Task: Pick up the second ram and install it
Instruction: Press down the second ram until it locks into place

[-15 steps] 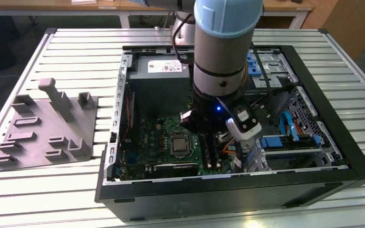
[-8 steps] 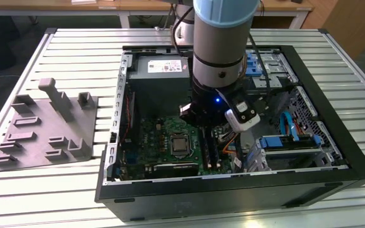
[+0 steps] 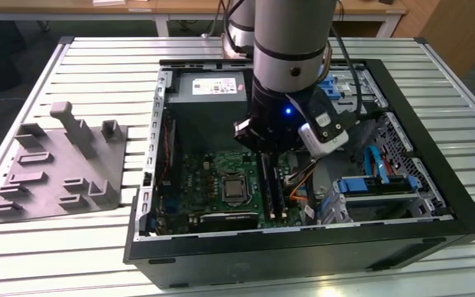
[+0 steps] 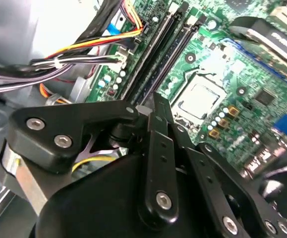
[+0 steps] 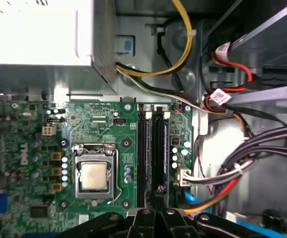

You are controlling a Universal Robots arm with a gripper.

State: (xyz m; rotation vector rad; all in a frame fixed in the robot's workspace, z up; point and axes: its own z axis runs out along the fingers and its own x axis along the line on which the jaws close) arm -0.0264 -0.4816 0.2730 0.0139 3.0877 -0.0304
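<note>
Two long slots (image 5: pixel 143 148) are lying just beside the CPU socket (image 5: pixel 94 176); the second ram (image 5: pixel 159 148) seems to be sitting in the one farther from that socket, long axis running straight away from the gripper (image 5: pixel 158 192), whose fingers are sitting pressed together over its near end

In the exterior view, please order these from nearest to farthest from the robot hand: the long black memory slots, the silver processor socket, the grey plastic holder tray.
1. The long black memory slots, directly below the hand, on the green motherboard.
2. The silver processor socket, just towards the exterior view's left of the slots.
3. The grey plastic holder tray, outside the black computer case, far at the exterior view's left.
</note>
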